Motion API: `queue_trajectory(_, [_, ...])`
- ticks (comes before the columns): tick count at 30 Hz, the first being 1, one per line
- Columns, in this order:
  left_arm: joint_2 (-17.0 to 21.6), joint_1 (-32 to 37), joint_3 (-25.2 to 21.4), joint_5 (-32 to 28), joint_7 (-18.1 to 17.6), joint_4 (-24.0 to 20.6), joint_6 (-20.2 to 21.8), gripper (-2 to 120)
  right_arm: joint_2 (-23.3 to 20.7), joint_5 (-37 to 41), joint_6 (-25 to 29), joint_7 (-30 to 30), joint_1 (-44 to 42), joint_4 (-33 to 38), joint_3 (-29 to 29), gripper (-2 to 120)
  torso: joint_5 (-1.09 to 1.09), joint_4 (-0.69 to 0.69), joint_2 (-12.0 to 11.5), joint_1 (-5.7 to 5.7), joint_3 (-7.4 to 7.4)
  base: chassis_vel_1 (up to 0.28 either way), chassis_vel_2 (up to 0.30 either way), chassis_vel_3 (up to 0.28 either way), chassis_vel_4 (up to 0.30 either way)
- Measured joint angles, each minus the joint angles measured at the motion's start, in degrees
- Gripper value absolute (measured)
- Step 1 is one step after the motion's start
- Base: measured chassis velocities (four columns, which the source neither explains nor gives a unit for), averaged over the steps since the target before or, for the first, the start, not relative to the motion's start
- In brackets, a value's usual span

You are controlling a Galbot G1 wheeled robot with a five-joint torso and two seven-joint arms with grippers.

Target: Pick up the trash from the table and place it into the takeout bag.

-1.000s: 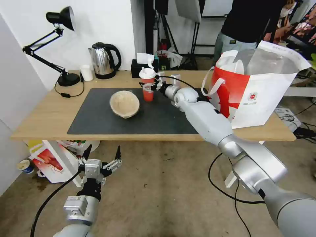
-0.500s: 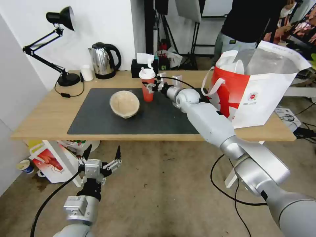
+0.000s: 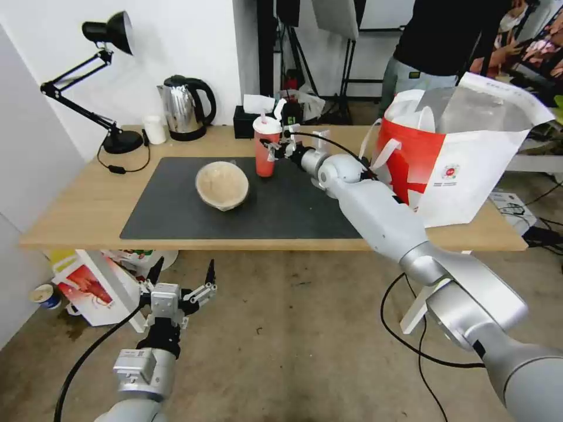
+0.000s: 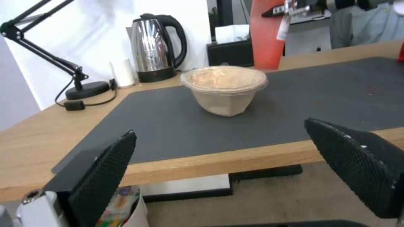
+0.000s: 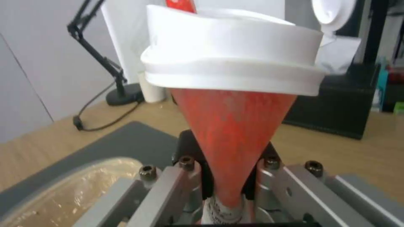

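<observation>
My right gripper (image 3: 275, 149) is shut on the red lidded drink cup (image 3: 265, 153), which it holds upright just above the dark mat (image 3: 281, 214) at the back of the table (image 3: 76, 205). Close up, the cup (image 5: 231, 126) is pinched between the right gripper's (image 5: 229, 192) fingers, low on its red body under the white lid. The beige lidded bowl (image 3: 222, 185) stands on the mat to the cup's left, apart from it. The takeout bag (image 3: 463, 170) stands open at the table's right end. My left gripper (image 3: 179, 282) hangs open below the table's front edge, facing the beige bowl (image 4: 224, 88).
A black desk lamp (image 3: 111, 88), a steel kettle (image 3: 185, 108), a small white cup (image 3: 155, 129) and a black tissue box (image 3: 253, 120) line the table's back edge. A red-and-white package (image 3: 88, 287) sits on the floor under the left end. Cables (image 3: 404, 340) cross the floor on the right.
The right gripper has raised the red cup slightly off the mat and shifted it a little toward the bag. The left arm and the bowl have not moved.
</observation>
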Motion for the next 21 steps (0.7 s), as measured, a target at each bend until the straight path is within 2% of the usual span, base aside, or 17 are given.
queue_trajectory(13, [0.0,0.0,0.0,0.0,0.0,0.0,0.0,100,-5.5,3.2,-2.4,4.5,6.9,8.3,1.8,10,-0.01,0.00,0.0,0.00,0.00,0.000,0.000,0.000,0.000])
queue_trajectory(21, [0.0,0.0,0.0,0.0,0.0,0.0,0.0,100,-11.2,4.7,-4.9,8.1,11.9,13.2,2.0,10,0.01,0.00,0.0,0.00,0.00,0.000,0.000,0.000,0.000])
